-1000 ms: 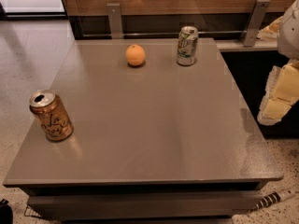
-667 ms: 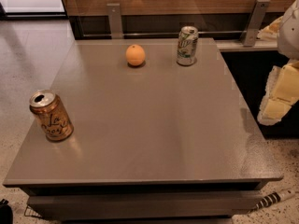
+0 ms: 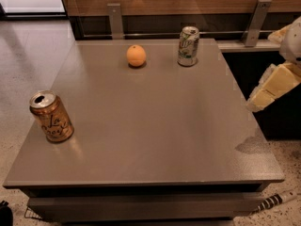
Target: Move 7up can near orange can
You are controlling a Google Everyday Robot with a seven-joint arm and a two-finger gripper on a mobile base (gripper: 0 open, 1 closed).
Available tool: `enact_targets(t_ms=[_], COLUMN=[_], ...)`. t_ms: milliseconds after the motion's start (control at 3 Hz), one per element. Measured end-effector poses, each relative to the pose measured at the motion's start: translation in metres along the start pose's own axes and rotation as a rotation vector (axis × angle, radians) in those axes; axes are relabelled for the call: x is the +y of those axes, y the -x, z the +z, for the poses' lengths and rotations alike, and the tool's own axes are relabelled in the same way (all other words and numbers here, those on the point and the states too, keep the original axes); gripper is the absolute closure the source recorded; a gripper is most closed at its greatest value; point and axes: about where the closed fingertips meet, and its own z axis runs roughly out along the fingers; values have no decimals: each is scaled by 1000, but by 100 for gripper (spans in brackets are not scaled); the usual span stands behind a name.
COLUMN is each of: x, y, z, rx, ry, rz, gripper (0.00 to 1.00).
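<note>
- Three things stand on the grey surface: two cans and a round orange fruit.
- The 7up can is upright near the far edge, right of centre, silver-white with green markings.
- The fruit sits just left of the 7up can, near it but not touching.
- The orange can is upright near the left edge, towards the front, with cursive lettering facing the camera and its top opened.
- The two cans are well apart, at roughly opposite corners of the surface.
- The gripper is a cream-coloured shape off the right edge of the surface, in the air, touching nothing, partly cut off by the frame.
- The gripper is spread wide open.
- The gripper is well away from the 7up can and holds nothing visible.
- A striped cable lies on the speckled floor at lower right.
</note>
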Motion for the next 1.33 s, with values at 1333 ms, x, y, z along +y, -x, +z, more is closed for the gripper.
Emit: enact_targets(t_ms=[1333], x=[-141], y=[50], z=[34], rx=[-686], ry=[-323], rz=[288], gripper=[0])
